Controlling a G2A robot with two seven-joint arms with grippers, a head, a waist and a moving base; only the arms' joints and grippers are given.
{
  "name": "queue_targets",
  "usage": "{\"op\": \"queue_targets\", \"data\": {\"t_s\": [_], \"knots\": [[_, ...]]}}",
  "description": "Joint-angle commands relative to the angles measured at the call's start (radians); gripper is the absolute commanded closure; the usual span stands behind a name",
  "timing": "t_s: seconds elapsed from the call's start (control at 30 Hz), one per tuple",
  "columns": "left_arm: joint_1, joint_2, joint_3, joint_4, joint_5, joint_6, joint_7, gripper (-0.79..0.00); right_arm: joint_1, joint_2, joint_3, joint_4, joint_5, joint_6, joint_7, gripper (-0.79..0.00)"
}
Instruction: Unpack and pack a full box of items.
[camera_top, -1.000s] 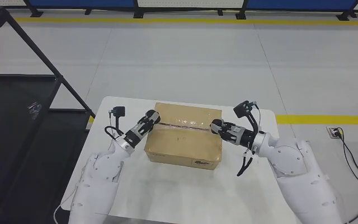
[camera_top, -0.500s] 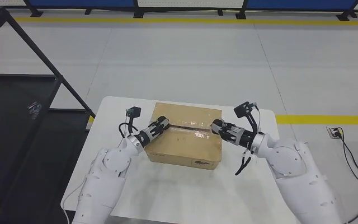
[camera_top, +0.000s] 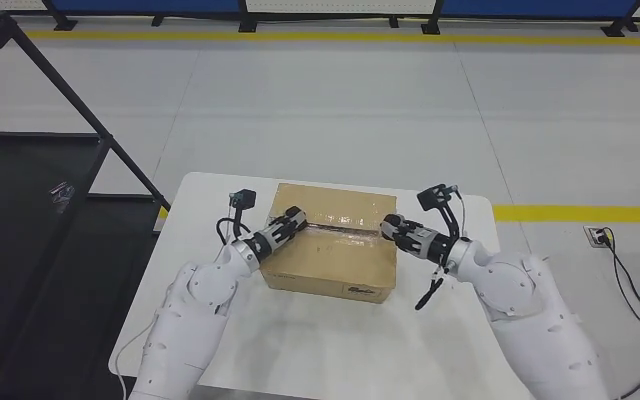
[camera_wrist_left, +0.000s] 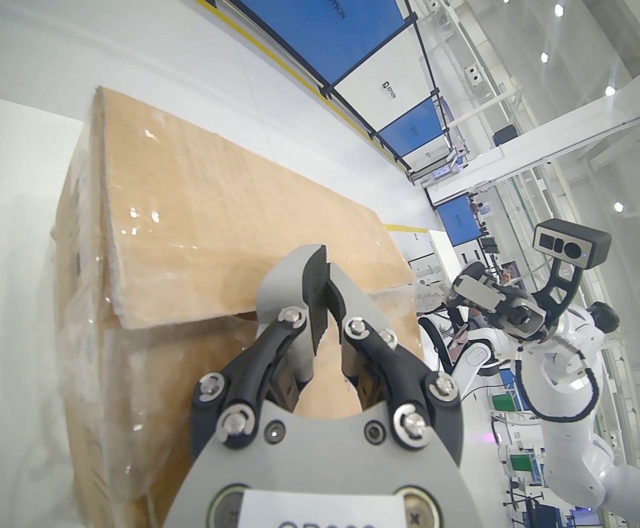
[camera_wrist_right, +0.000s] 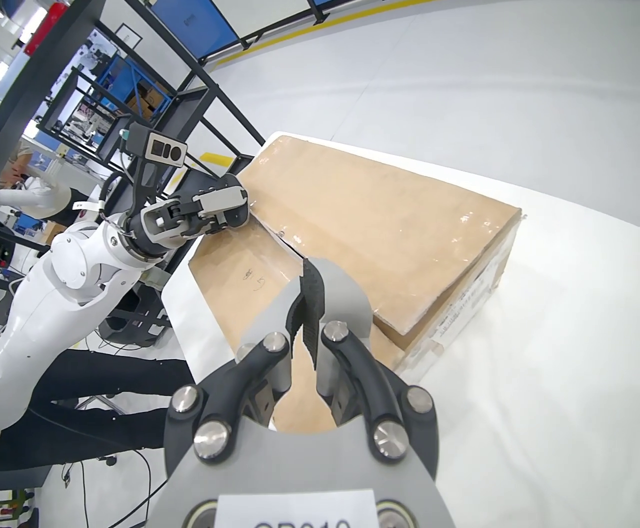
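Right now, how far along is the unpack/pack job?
Early. Done: nothing is unpacked. The box sits on the table with its flaps down, one flap's edge slightly lifted along the centre seam. In hand: the left gripper and the right gripper, fingers shut, sit at opposite ends of that seam. Left: open the flaps, take items out, repack.

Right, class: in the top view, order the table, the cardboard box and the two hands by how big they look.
1. Table, largest.
2. Cardboard box, next.
3. Left hand and right hand, smallest; the two look alike, so I won't rank them.
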Motion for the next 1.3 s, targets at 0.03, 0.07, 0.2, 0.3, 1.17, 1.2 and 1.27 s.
{"op": "queue_targets", "data": {"t_s": [0.03, 0.07, 0.2, 0.3, 1.17, 1.2, 1.27], "knots": [[0.000, 0.001, 0.003, 0.002, -0.001, -0.003, 0.001, 0.000, 0.000, 0.000, -0.005, 0.005, -0.003, 0.009, -0.007, -0.286], [0.000, 0.002, 0.003, 0.002, -0.002, -0.003, 0.002, 0.000, 0.000, 0.000, -0.004, 0.007, -0.003, 0.012, -0.008, -0.299], [0.001, 0.004, 0.005, 0.001, -0.005, -0.008, 0.000, 0.000, -0.006, 0.003, 0.004, 0.005, -0.006, 0.023, -0.012, -0.308], [0.003, 0.005, 0.006, -0.001, -0.009, -0.009, 0.000, 0.000, -0.017, 0.006, 0.019, -0.004, -0.007, 0.029, -0.016, -0.314], [0.012, 0.018, -0.040, -0.025, -0.097, 0.000, 0.092, 0.000, 0.022, -0.004, -0.042, 0.012, 0.058, -0.036, -0.098, -0.296], [0.009, 0.018, -0.037, -0.019, -0.099, 0.000, 0.093, 0.000, 0.046, -0.008, -0.056, 0.040, 0.072, -0.026, -0.085, -0.256], [0.004, 0.017, -0.033, -0.009, -0.104, -0.003, 0.093, 0.000, 0.094, -0.016, -0.084, 0.096, 0.100, -0.014, -0.062, -0.222]]}}
